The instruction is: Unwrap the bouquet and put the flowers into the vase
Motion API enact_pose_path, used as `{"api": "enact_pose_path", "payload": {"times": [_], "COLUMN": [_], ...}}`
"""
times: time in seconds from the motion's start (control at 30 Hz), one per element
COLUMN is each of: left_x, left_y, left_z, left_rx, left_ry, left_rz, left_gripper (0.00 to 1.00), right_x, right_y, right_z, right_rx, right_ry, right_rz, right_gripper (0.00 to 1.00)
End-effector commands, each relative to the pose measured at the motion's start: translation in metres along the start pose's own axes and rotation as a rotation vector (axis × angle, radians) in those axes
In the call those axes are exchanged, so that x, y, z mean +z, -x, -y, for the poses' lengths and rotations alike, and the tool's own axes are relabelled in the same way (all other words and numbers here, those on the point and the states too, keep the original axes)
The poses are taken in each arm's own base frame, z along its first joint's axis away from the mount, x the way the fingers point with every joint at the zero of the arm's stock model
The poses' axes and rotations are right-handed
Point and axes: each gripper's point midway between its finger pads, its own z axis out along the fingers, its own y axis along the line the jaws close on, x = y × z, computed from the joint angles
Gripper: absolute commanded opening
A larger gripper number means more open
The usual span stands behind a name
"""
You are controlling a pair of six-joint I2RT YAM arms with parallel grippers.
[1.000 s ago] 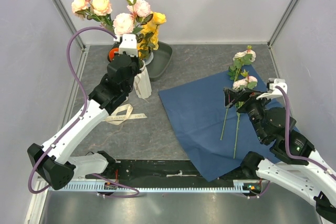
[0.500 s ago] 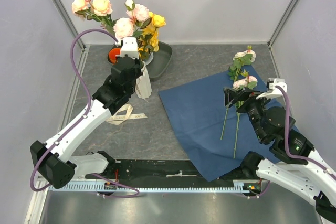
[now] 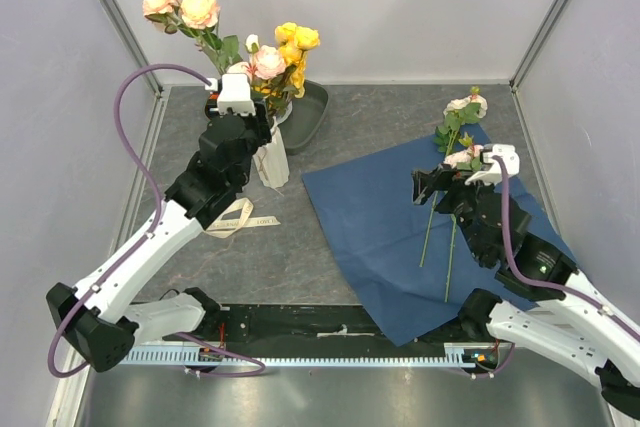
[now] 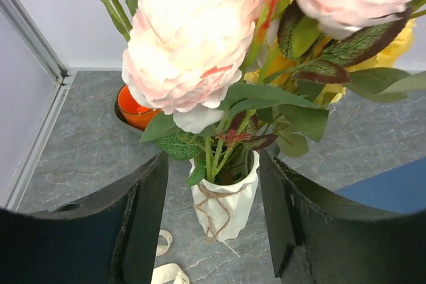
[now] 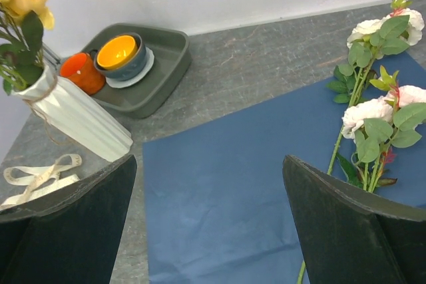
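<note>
The white ribbed vase [image 3: 271, 163] stands left of centre and holds pink, peach and yellow flowers [image 3: 268, 62]. My left gripper [image 4: 213, 164] hangs above it, open. Its jaws stand either side of the green stems and the vase [image 4: 223, 204] rim, touching neither. Two more pale pink flowers [image 3: 458, 139] lie on the flattened blue paper [image 3: 375, 232] at the right, blooms toward the back. My right gripper [image 5: 206, 164] is open and empty over that paper [image 5: 226, 197], with the lying flowers [image 5: 369, 118] just beyond its right finger.
A dark grey tray [image 5: 163, 64] with orange bowls [image 5: 116, 51] sits behind the vase. The cream ribbon [image 3: 232, 219] lies loose on the table in front of the vase. Enclosure walls close in the left, back and right sides.
My left gripper has gone from shut on the stems to open, and the blooms in the vase have spread apart. My right gripper has shifted a little left over the paper.
</note>
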Motion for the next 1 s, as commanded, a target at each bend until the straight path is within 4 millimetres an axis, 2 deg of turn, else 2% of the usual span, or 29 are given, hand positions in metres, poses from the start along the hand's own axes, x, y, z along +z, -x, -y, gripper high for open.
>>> {"api": "enact_pose_path", "payload": {"times": [0.0, 0.17, 0.27, 0.3, 0.33, 0.37, 0.4, 0.43, 0.53, 0.63, 0.73, 0.77, 0.8, 0.87, 0.9, 0.97], "left_x": [-0.013, -0.029, -0.046, -0.058, -0.064, -0.071, -0.085, -0.094, -0.120, -0.143, -0.160, -0.163, -0.171, -0.177, -0.181, -0.183], "left_y": [0.034, 0.047, 0.059, 0.064, 0.066, 0.070, 0.071, 0.073, 0.073, 0.070, 0.068, 0.065, 0.064, 0.061, 0.060, 0.059], "left_z": [-0.003, 0.016, 0.039, 0.055, 0.062, 0.070, 0.087, 0.094, 0.119, 0.142, 0.158, 0.162, 0.168, 0.173, 0.176, 0.178], "left_rx": [-0.074, -0.051, -0.029, -0.027, 0.003, 0.028, 0.044, 0.052, 0.069, 0.054, 0.047, 0.042, 0.042, 0.051, 0.054, 0.058], "left_ry": [-0.019, -0.154, -0.312, -0.411, -0.459, -0.510, -0.613, -0.665, -0.829, -0.977, -1.069, -1.088, -1.124, -1.156, -1.171, -1.175], "left_rz": [0.093, 0.115, 0.159, 0.178, 0.194, 0.213, 0.226, 0.240, 0.260, 0.251, 0.232, 0.221, 0.217, 0.209, 0.205, 0.202], "left_gripper": [0.64, 0.64, 0.64, 0.64, 0.64, 0.64, 0.64, 0.64, 0.64, 0.64, 0.62, 0.62, 0.62, 0.61, 0.61, 0.61], "right_x": [0.013, 0.036, 0.055, 0.060, 0.069, 0.072, 0.077, 0.081, 0.086, 0.088, 0.095, 0.096, 0.098, 0.104, 0.107, 0.109], "right_y": [-0.013, -0.055, -0.088, -0.096, -0.108, -0.119, -0.130, -0.136, -0.158, -0.171, -0.189, -0.194, -0.206, -0.209, -0.214, -0.217], "right_z": [-0.001, 0.012, 0.027, 0.032, 0.054, 0.057, 0.067, 0.082, 0.107, 0.137, 0.150, 0.152, 0.151, 0.153, 0.155, 0.162], "right_rx": [-0.023, -0.126, -0.150, -0.139, -0.130, -0.107, -0.101, -0.086, -0.065, -0.030, 0.068, 0.093, 0.118, 0.113, 0.103, 0.079], "right_ry": [-0.041, -0.174, -0.235, -0.249, -0.316, -0.302, -0.329, -0.370, -0.449, -0.551, -0.524, -0.511, -0.486, -0.475, -0.480, -0.514], "right_rz": [-0.030, -0.146, -0.264, -0.297, -0.339, -0.389, -0.422, -0.435, -0.490, -0.504, -0.526, -0.536, -0.574, -0.586, -0.609, -0.615], "right_gripper": [0.98, 0.98, 0.98, 0.98, 0.98, 0.98, 0.98, 0.98, 0.98, 0.92, 0.77, 0.65, 0.59, 0.44, 0.42, 0.42]}}
